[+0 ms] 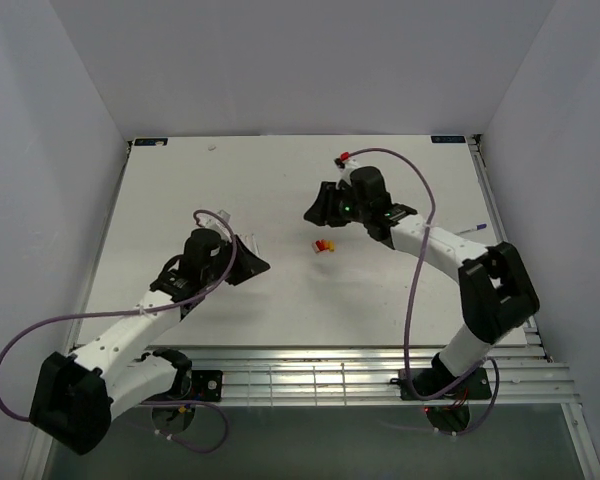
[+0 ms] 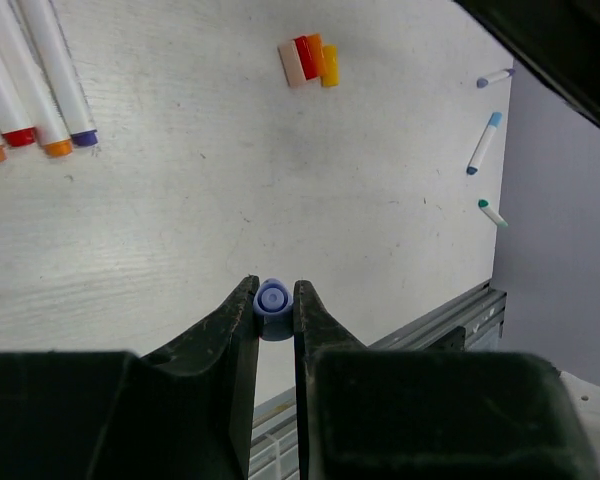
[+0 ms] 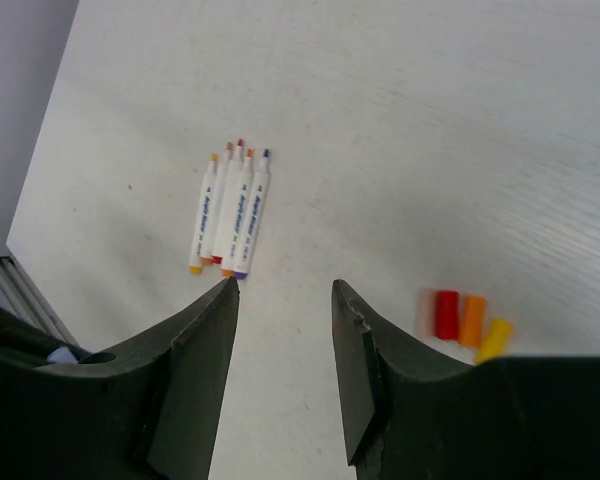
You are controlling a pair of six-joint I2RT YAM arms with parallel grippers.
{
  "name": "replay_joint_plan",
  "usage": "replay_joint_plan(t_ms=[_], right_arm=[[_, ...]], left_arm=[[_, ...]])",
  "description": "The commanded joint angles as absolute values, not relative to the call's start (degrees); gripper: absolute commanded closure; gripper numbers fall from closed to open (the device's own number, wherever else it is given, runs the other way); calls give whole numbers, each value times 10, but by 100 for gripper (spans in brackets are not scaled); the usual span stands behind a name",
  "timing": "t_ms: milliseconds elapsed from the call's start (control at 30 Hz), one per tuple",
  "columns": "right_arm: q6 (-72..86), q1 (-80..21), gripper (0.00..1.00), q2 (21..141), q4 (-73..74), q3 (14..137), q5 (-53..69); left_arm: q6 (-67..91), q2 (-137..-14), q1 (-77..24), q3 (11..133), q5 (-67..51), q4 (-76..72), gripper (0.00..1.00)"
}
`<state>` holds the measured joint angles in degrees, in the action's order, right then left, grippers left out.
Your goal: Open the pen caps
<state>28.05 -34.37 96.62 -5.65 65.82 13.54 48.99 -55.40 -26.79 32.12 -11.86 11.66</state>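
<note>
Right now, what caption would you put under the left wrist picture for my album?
The left hand pinches a purple cap, while four loose caps lie together on the table ahead.

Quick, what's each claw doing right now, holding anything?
Left gripper: shut on a small bluish-purple cap.
Right gripper: open, holding nothing.

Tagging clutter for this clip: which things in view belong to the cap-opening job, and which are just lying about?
Job: purple cap; row of four loose caps; bunch of opened marker pens; three more pens by the right wall.
Lying about: small white speck at the far edge.
</note>
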Motion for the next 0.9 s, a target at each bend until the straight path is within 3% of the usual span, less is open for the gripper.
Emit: replay_joint_plan(t_ms=[0, 267, 433, 867], right_arm=[[260, -293, 52, 871, -14, 592, 110], [244, -140, 52, 706, 33, 456, 164], [224, -115, 52, 658, 55, 428, 167], [219, -77, 52, 655, 54, 400, 183]], left_arm=[[494, -627, -267, 323, -187, 28, 100], [496, -864, -283, 434, -231, -54, 100], [495, -975, -286, 494, -237, -67, 99], [497, -1085, -287, 577, -241, -62, 86]])
